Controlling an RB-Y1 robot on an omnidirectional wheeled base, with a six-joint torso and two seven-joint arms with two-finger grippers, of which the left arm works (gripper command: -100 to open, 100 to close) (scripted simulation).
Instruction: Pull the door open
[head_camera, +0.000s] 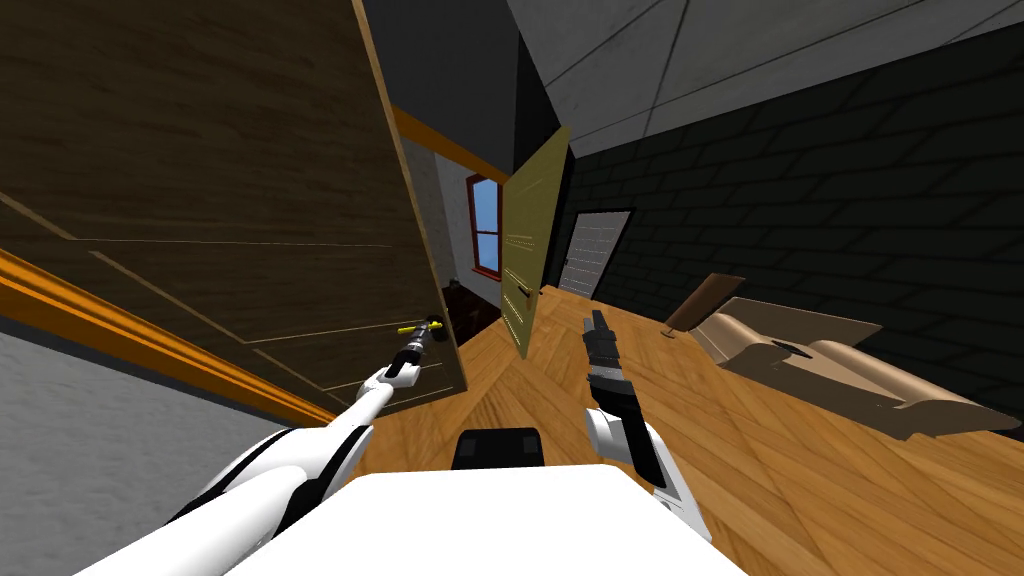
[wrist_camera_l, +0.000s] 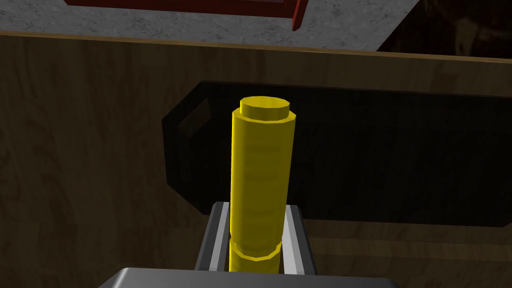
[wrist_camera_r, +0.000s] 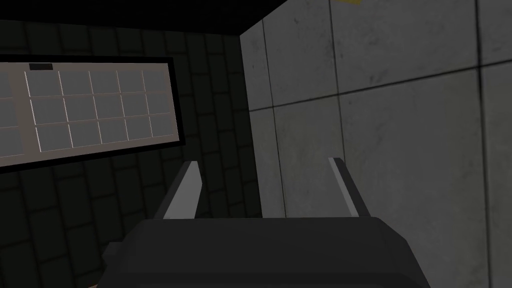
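Observation:
A dark brown wooden door (head_camera: 230, 220) stands partly swung toward me on my left, with an orange frame beside it. Its yellow lever handle (head_camera: 412, 328) juts from a black plate (wrist_camera_l: 350, 155) near the door's free edge. My left gripper (head_camera: 432, 326) is shut on the yellow handle (wrist_camera_l: 260, 170); both fingers (wrist_camera_l: 216, 235) press its bar. My right gripper (head_camera: 597, 322) is raised above the floor ahead of my chest, apart from the door, and its fingers (wrist_camera_r: 185, 192) stand open with nothing between them.
Beyond the gap a second, olive-yellow door (head_camera: 530, 250) stands ajar by a red-framed window (head_camera: 485, 225). A tan sofa (head_camera: 830, 365) lies on the wooden floor (head_camera: 620, 420) to the right, with a dark brick wall behind.

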